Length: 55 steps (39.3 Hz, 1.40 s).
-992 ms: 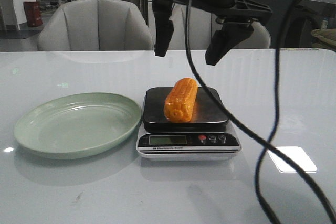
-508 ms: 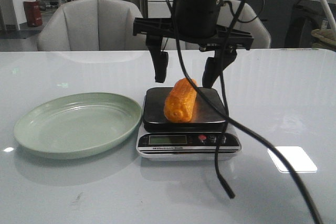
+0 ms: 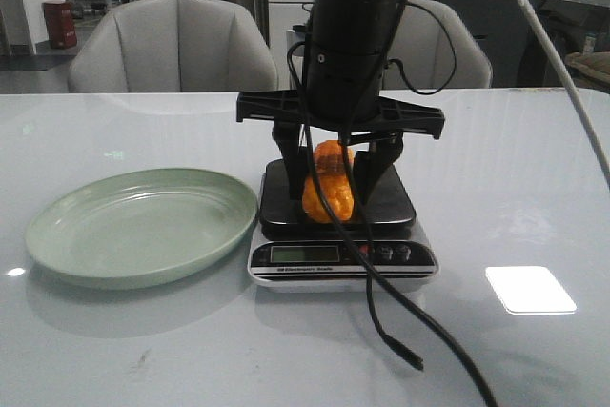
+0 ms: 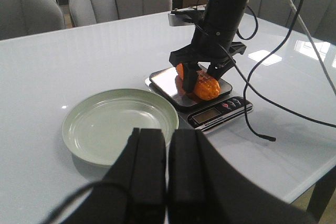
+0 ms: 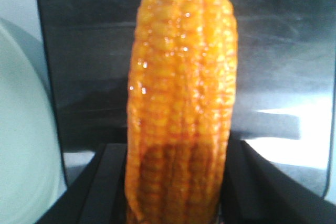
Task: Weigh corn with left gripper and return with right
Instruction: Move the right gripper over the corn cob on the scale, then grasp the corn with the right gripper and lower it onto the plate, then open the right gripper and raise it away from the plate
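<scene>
Two grippers show. We see the right gripper (image 3: pixel 330 176) lowered over the scale (image 3: pixel 340 235), its black fingers (image 3: pixel 367 176) straddling the corn (image 3: pixel 328 183) on both sides; whether they press it we cannot tell. The corn lies on the scale's dark platform. The left gripper (image 4: pixel 168 169) hangs apart with fingers pressed together, holding nothing. Beside the scale a green plate (image 3: pixel 71 231) sits on the white tabletop (image 3: pixel 515 169).

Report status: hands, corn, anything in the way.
Right hand down over the scale, fingers either side of the corn. Left hand shut, empty, held back above the table near the plate. Corn on the scale platform. Nothing blocking.
</scene>
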Each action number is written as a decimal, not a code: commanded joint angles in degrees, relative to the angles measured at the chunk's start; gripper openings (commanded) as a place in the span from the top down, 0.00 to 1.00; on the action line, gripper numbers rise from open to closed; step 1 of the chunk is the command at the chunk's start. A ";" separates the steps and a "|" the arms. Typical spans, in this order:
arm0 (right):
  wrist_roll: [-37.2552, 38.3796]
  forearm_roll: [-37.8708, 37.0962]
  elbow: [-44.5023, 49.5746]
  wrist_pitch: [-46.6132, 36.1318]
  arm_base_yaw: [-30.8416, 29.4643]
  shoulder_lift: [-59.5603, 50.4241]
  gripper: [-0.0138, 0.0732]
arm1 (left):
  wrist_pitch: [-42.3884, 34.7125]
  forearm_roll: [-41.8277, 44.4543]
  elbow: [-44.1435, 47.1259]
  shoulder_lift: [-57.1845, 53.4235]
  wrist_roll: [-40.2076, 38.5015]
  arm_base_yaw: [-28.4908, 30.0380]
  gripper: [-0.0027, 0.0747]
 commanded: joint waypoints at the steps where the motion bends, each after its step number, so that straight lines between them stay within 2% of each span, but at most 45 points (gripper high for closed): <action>1: 0.07 -0.22 -3.19 -1.48 1.09 -3.24 0.58 | -4.44 -0.07 -1.26 -1.00 0.08 -0.35 0.80; 7: 0.07 0.79 -6.30 -2.24 4.61 -3.24 0.58 | -4.44 -0.07 -1.26 -1.00 0.08 -0.35 0.80; 15: 0.07 3.19 -6.42 -11.64 10.28 -1.92 0.58 | -4.44 -0.07 -1.26 -1.00 0.08 -0.35 0.81; 24: 0.07 6.67 -6.43 -16.99 13.12 1.45 0.57 | -4.44 -0.07 -1.26 -1.00 0.08 -0.35 0.80; 28: 0.07 8.90 -6.48 -19.91 13.55 2.65 0.49 | -4.44 -0.07 -1.26 -1.00 0.08 -0.35 0.81; 33: 0.07 9.07 -6.55 -21.11 13.60 3.44 0.29 | -4.44 -0.07 -1.26 -1.00 0.08 -0.35 0.80; 38: 0.07 9.09 -6.55 -21.51 13.49 3.73 0.16 | -4.44 -0.07 -1.26 -1.00 0.08 -0.35 0.80; 45: 0.07 9.09 -8.51 -21.72 12.98 3.41 0.16 | -4.44 -0.07 -1.26 -1.00 0.08 -0.35 0.80; 55: -0.45 9.09 -12.36 -13.62 10.78 -0.58 0.16 | -4.44 -0.07 -1.26 -1.00 0.08 -0.35 0.80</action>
